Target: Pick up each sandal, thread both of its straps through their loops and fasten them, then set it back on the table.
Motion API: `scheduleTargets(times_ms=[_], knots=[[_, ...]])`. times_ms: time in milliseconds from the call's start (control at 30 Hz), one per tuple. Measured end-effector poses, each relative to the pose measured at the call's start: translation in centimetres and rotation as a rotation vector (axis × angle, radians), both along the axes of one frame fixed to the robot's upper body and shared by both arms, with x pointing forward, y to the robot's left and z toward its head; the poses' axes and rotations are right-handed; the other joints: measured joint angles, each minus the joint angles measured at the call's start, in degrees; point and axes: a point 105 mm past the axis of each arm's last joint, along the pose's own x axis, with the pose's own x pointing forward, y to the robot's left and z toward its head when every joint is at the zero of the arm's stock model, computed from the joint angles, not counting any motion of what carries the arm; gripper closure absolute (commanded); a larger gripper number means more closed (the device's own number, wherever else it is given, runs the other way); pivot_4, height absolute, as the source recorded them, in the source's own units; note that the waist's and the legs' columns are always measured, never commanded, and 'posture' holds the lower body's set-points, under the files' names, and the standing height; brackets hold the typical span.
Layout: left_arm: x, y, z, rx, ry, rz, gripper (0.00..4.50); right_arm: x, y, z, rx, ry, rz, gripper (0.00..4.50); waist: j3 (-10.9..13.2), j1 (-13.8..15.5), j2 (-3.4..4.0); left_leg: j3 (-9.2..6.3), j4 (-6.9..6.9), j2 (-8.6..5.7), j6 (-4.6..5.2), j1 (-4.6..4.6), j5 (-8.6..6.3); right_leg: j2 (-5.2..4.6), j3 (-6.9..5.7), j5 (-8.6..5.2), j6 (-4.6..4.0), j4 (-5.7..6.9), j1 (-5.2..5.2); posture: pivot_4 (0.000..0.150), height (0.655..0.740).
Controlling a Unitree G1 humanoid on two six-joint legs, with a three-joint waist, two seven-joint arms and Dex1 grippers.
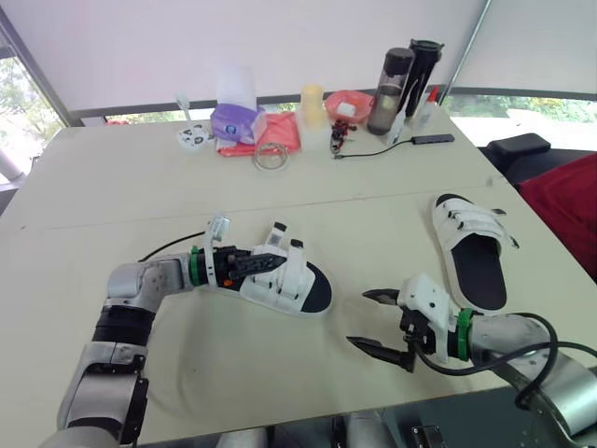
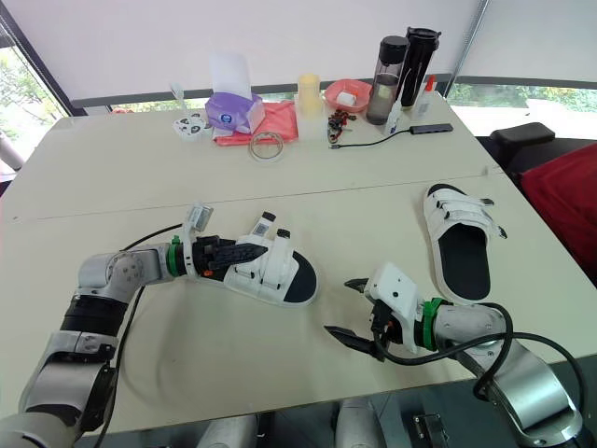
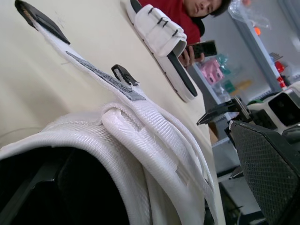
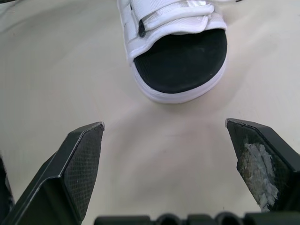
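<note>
Step in hand: judged to be the pick-up and threading of the near sandal (image 1: 314, 291), a white webbing sandal with a black footbed. Its straps are not yet fastened.
Near sandal: it lies on the cream table (image 1: 140, 187) in front of the robot, with its bare footbed end toward the right gripper. Two strap ends (image 1: 278, 233) stick up from it. In the left wrist view two loose straps stick up off the sandal, each ending in a black tip (image 3: 124, 74).
Far sandal: the matching white sandal with a black footbed (image 1: 478, 266) rests well apart on the robot's right. Both its strap ends stick out loose past its right side, so it looks unfinished.
Left arm: the elbow is bent and the forearm runs low over the table, reaching in at the strapped end of the near sandal.
Left gripper (image 1: 269, 262): it is set against the strapped upper with the wrist rolled. One finger (image 3: 265, 173) stands off to the side of the white webbing, so the jaws read as spread around the upper and not clamped on it.
Right arm: it is low near the table's front edge and aims at the near sandal's bare footbed end.
Right gripper (image 1: 359, 317): it is spread wide and empty. Its fingers (image 4: 79, 159) frame the sandal's end, which lies ahead of them and apart.
Next move: the left gripper probably needs to close on the upper and steady or lift the sandal. The right gripper would then come in, pinch a strap end and feed it through its loop. The webbing is limp and the loop small, so the aim must be careful.
</note>
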Motion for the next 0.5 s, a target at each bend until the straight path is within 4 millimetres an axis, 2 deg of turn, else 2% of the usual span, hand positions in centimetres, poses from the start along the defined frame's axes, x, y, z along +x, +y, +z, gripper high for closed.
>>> scheduleTargets(times_ms=[233, 267, 400, 500], knots=[[-0.5, -0.3, -0.4, 0.005, 0.017, -0.03, 4.25, 0.1, -0.1, 0.0, -0.004, -0.002, -0.018, 0.0, 0.0, 0.1, 0.0, -0.03, 0.22, 0.05, 0.0, -0.01, 0.0, 0.0, 0.01, 0.0, -0.01, 0.05, 0.08, 0.15, 0.74], [-0.5, -0.3, -0.3, 0.006, 0.015, -0.027, 4.45, 0.2, -0.1, 0.0, -0.005, -0.003, -0.02, 0.0, 0.0, 0.1, 0.0, -0.03, 0.22, 0.05, 0.0, -0.01, 0.0, 0.0, 0.01, 0.03, -0.06, 0.05, 0.09, 0.15, 0.74], [-0.5, -0.7, -0.3, -0.014, 0.028, 0.013, 4.45, 0.2, -0.1, 0.0, -0.006, -0.007, -0.022, 0.0, 0.0, 0.1, 0.0, -0.05, 0.24, 0.04, 0.0, -0.01, 0.0, 0.0, 0.01, 0.07, -0.06, 0.08, 0.09, 0.15, 0.74], [-0.1, -1.9, 0.8, -0.075, 0.005, 0.064, 4.45, 0.5, -0.1, 0.3, -0.005, -0.017, -0.022, 0.0, 0.0, 0.2, -0.01, -0.08, 0.32, 0.02, 0.0, -0.01, 0.0, -0.01, 0.01, 0.16, 0.09, 0.07, 0.16, 0.15, 0.74]])
